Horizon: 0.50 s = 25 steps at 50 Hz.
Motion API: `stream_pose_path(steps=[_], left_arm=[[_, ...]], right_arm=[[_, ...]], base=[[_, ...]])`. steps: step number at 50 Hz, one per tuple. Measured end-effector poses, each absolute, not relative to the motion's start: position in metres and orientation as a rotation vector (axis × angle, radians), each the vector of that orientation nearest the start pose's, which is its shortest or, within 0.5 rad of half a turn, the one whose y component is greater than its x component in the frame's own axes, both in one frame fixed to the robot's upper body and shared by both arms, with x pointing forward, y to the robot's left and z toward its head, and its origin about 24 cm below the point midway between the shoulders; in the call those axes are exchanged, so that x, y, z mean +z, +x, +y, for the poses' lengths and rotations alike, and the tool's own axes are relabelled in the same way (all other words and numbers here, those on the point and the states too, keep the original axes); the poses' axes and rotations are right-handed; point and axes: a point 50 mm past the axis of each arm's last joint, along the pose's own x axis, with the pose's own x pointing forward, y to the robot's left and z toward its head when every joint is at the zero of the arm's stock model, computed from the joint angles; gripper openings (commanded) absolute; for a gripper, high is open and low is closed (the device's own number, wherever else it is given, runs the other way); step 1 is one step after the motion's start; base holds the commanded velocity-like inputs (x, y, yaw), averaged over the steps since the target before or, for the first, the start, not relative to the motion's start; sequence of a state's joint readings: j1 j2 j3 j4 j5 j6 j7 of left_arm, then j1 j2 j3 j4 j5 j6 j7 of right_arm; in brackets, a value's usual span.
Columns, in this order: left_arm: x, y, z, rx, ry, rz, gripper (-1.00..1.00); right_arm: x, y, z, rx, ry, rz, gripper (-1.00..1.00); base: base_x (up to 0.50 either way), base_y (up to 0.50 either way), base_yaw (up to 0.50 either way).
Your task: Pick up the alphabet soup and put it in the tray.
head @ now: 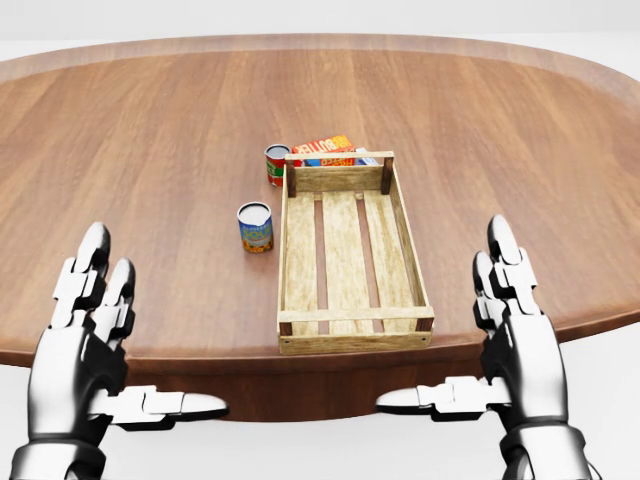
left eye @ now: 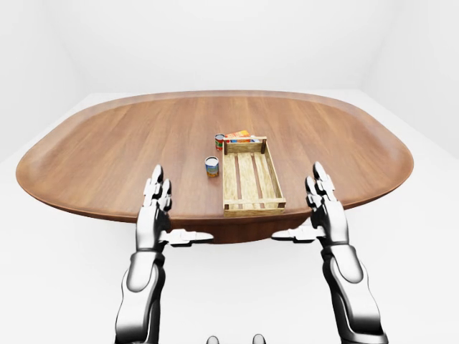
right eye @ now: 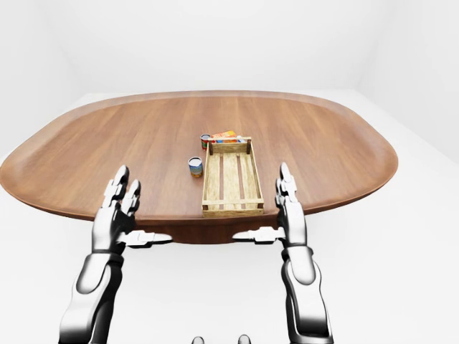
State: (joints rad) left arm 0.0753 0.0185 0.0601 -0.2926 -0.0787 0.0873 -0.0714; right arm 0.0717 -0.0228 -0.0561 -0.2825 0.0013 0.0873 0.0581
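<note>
The alphabet soup can [head: 255, 227], with a blue and yellow label, stands upright on the wooden table [head: 140, 140], just left of the slatted wooden tray [head: 352, 341]. Nothing lies in the tray. My left hand [head: 150, 325] is open at the view's lower left, over the table's near edge and well below the can. My right hand [head: 445, 315] is open at the lower right, beside the tray's near right corner. Both thumbs point inward and neither hand holds anything.
A red-labelled can [head: 276, 165] stands at the tray's far left corner. An orange box [head: 325, 147] lies just above the tray's far end. The table's edge [left eye: 215, 218] runs under both hands, with white floor around it.
</note>
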Motion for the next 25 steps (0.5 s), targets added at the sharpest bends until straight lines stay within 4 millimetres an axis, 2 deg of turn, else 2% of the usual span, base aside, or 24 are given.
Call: stream_pose_path(steps=[12, 25], left_arm=[[0.133, 0.218, 0.178, 0.01, -0.064, -0.357, 1.0], [0.163, 0.206, 0.189, 0.033, -0.075, -0.499, 1.0]], right_arm=[[0.124, 0.219, -0.181, -0.046, -0.058, -0.302, 1.0], [0.16, 0.195, -0.193, -0.087, -0.088, -0.469, 1.0]], base=[[0.0, 0.0, 0.0], [0.0, 0.0, 0.0]])
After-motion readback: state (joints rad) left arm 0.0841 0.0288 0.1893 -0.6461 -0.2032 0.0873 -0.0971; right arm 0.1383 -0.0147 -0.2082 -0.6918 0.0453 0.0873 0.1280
